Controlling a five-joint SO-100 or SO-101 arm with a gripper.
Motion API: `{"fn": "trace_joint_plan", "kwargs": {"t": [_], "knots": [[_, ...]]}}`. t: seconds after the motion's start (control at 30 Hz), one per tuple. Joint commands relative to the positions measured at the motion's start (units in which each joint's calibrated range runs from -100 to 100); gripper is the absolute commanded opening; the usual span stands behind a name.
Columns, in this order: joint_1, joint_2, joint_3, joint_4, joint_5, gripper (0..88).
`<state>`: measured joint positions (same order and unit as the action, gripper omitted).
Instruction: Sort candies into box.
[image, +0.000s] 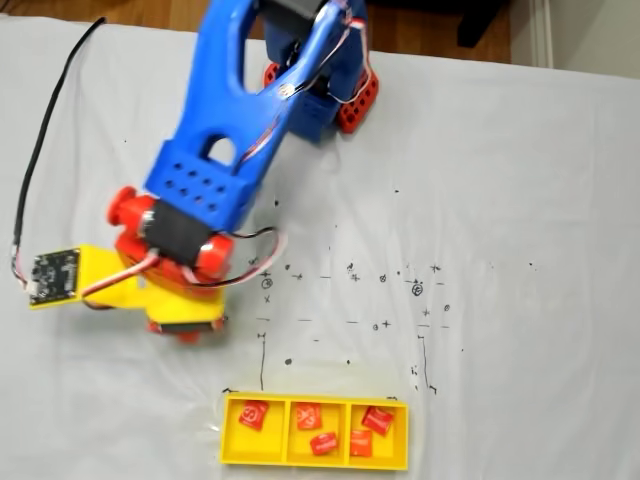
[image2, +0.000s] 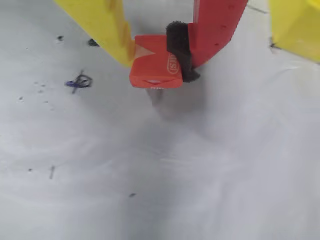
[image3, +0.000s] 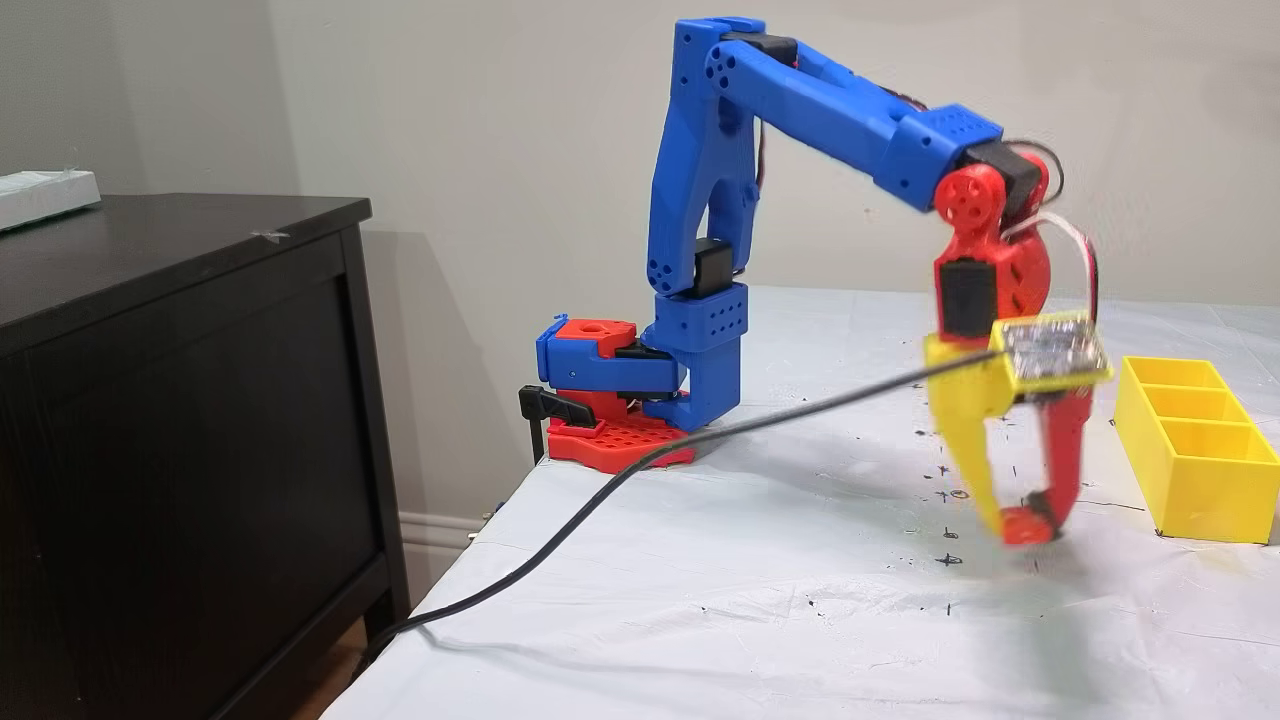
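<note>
- right now the gripper (image2: 159, 62) pinches a candy (image2: 152, 70) just off the cloth.
- the box (image3: 1190, 455) sits well off to its side; i'd lift first, then swing over the least-filled compartment.

The table (image: 520, 150) is seen from high above in a fixed view. It is seen from low at the side in a fixed view (image3: 800, 620). The cloth is seen from very close in the wrist view. The yellow box (image: 232, 440) (image3: 1190, 480) is shared by both fixed views.
</note>
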<state>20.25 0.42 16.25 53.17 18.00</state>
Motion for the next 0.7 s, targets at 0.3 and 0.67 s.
{"fn": "trace_joint_plan", "kwargs": {"t": [0.3, 0.67], "knots": [[-11.6, -10.9, -2.8, -12.9, -11.4, 0.2], [-12.9, -5.7, -4.2, -18.1, -12.5, 0.2]]}}
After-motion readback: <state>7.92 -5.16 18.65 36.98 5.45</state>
